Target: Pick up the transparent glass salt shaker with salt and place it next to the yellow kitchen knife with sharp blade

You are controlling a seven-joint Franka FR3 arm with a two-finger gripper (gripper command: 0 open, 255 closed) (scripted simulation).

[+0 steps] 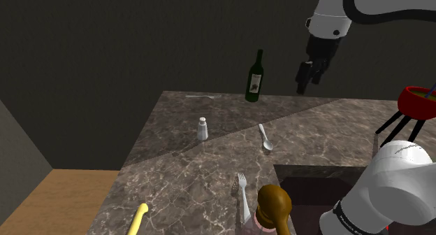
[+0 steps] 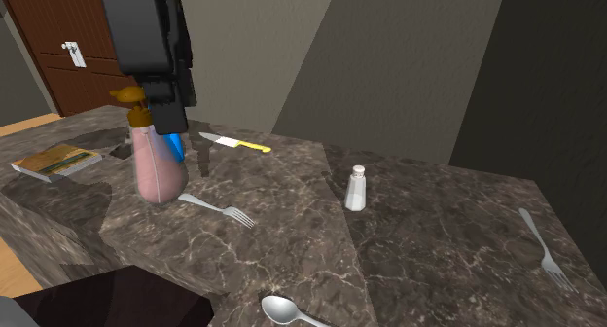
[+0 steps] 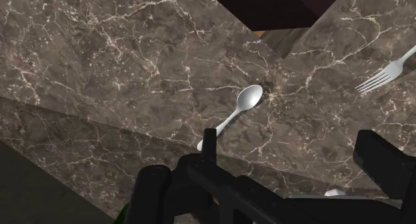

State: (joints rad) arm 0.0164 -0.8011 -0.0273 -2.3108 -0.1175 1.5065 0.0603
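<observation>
The salt shaker (image 1: 202, 129) is a small pale bottle with a white cap, standing upright on the dark marble counter (image 1: 209, 171). In the second exterior view the shaker (image 2: 356, 189) stands well to the right of the knife (image 2: 236, 143), which has a yellow handle and a white blade. The knife's yellow handle (image 1: 139, 218) lies near the counter's front edge. My black gripper (image 1: 305, 74) hangs high above the far side of the counter, apart from the shaker. It looms large in the second exterior view (image 2: 167, 91). The gripper (image 3: 267, 169) is open and holds nothing.
A green wine bottle (image 1: 256, 76) stands at the counter's far edge. A spoon (image 1: 265, 138) and a fork (image 1: 242, 188) lie between shaker and stand. A pink bottle (image 2: 156, 164), a book (image 2: 55, 162) and a second fork (image 2: 545, 252) also sit there.
</observation>
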